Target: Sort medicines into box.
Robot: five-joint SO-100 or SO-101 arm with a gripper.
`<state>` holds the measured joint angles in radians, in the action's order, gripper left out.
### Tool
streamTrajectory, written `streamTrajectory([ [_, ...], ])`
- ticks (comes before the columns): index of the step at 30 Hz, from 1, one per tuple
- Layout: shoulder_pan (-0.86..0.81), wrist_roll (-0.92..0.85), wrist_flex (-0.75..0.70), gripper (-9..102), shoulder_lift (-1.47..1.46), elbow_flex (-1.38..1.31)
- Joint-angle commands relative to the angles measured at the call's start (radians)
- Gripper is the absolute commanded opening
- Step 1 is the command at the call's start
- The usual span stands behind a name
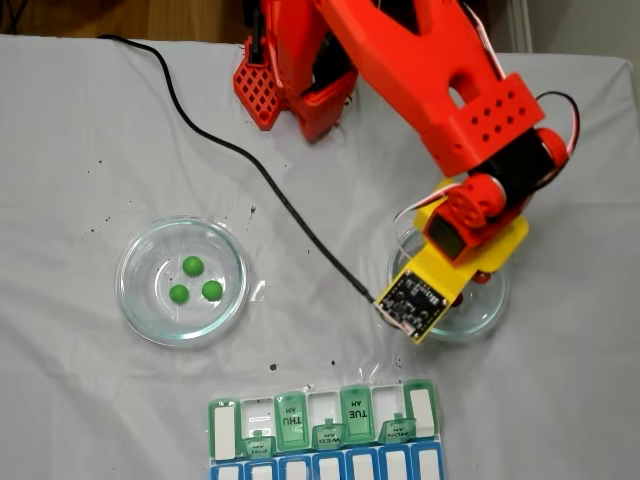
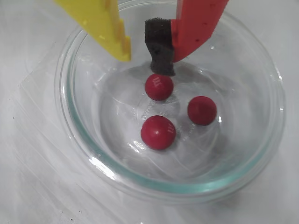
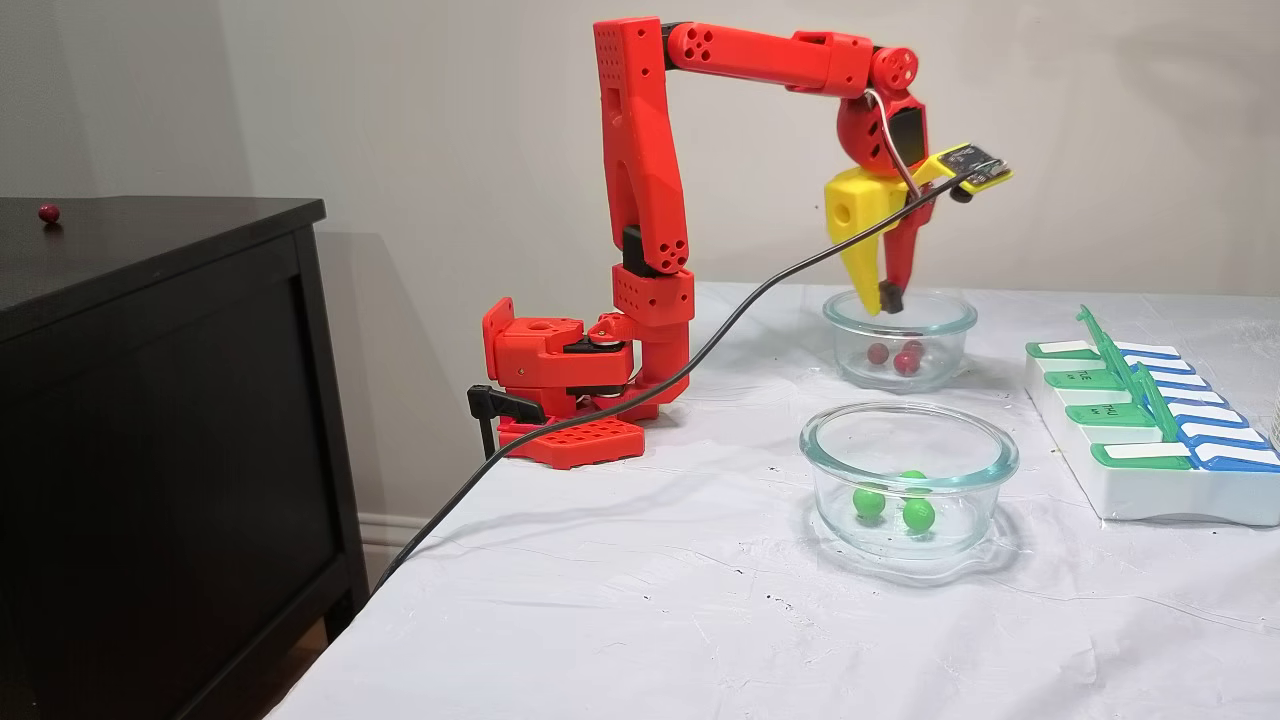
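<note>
Pincer: the pincer was seen spread apart, nothing held, poised over the far dish with its tips just inside the rim.
Fingers: one yellow finger, one red finger with a dark foam pad.
Red medicines: three red balls were noted loose on the dish floor, near one another but apart; the nearest lay just under the pad.
Green medicines: three green balls were noted in the other dish.
Box: the pill organiser was seen on the worktop, well apart from the pincer, several lids raised.
Handling: the balls were judged light, hard, glossy and prone to roll; a centred pinch across the widest part was judged safest.
</note>
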<state>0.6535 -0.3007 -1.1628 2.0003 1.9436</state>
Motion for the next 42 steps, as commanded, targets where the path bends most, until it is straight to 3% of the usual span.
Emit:
streamTrajectory([
  [1,0.015,-0.051,0.018,17,0.072,-0.017],
  [12,0.026,-0.167,-0.049,27,0.028,-0.064],
  [42,0.009,-0.233,0.103,26,-0.133,-0.055],
])
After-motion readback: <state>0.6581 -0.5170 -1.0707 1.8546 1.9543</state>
